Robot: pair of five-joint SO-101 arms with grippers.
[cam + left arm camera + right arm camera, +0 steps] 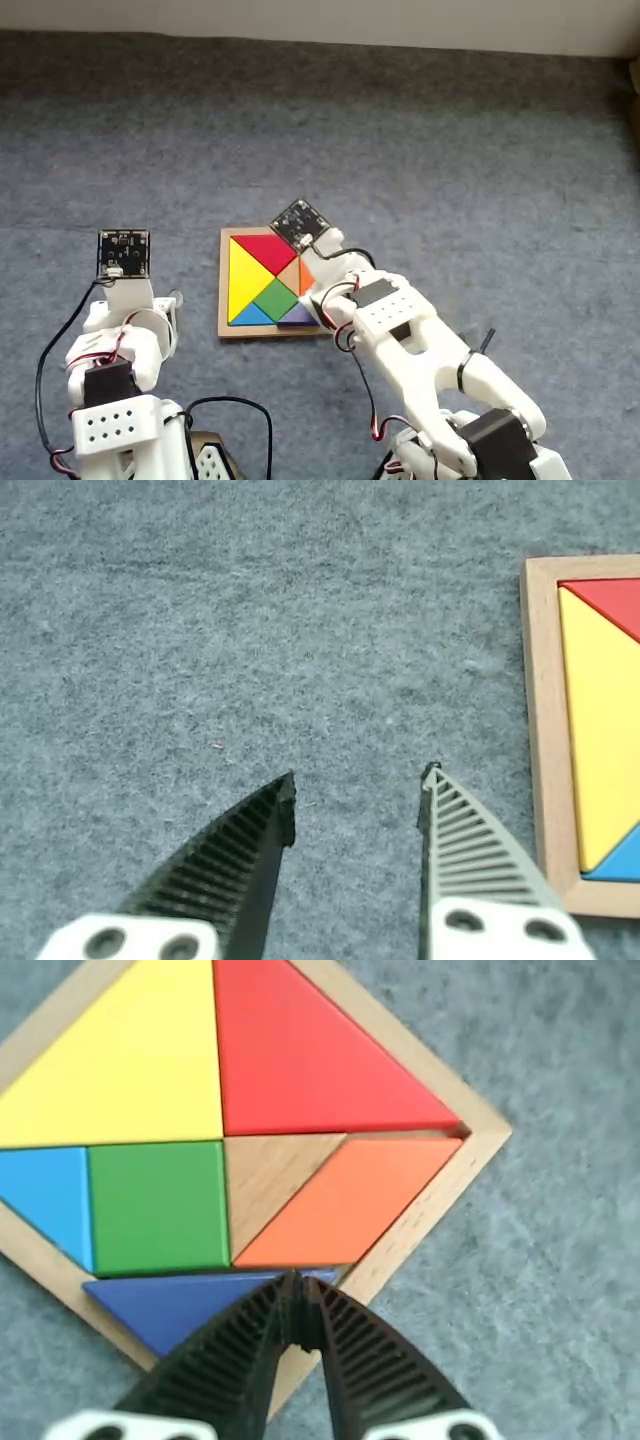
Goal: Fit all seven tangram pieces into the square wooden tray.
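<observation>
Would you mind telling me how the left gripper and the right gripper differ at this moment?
The left gripper has open jaws; the right gripper has shut ones. The left gripper is above bare carpet beside the wooden tray; the right gripper is at the tray's edge, tips at the dark blue triangle. Both point downward.

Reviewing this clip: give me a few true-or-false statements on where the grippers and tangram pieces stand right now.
1. The left gripper is open above the carpet, beside the tray. True.
2. The right gripper is wide open. False: it is shut, with its tips at the dark blue triangle.
3. The red triangle sits in the tray, against the yellow triangle. True.
4. The green square lies on the carpet. False: it sits in the tray.
</observation>
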